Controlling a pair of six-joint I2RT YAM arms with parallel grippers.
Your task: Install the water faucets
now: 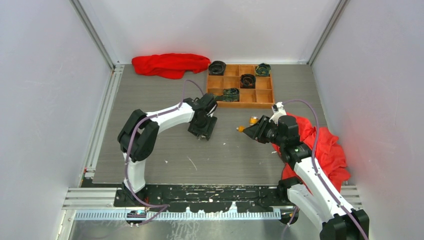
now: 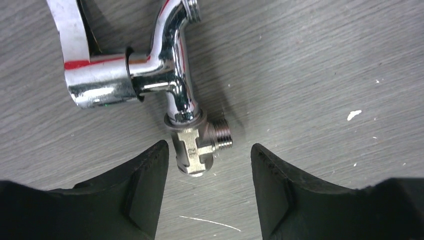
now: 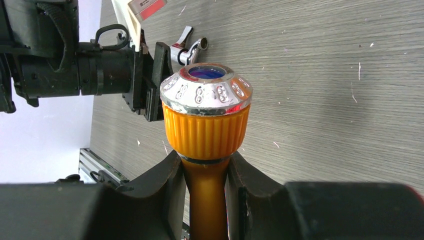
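The shiny silver faucet (image 2: 172, 75) lies flat on the grey table, with a threaded metal fitting (image 2: 196, 147) at its lower end. My left gripper (image 2: 210, 175) is open just above the table; the fitting's end lies between its fingertips, nearer the left one, untouched. In the top view the left gripper (image 1: 202, 127) points down and hides this faucet. My right gripper (image 3: 206, 172) is shut on the orange-yellow faucet (image 3: 206, 120), holding its stem with the ribbed orange nut and silver end sticking out. In the top view, the right gripper (image 1: 252, 130) holds it (image 1: 241, 128) above the table.
A wooden compartment tray (image 1: 264, 95) at the back holds several dark round rolled items (image 1: 247, 80). One red cloth (image 1: 170, 64) lies at the back left, another (image 1: 330, 150) under the right arm. The silver faucet also shows in the right wrist view (image 3: 189, 49).
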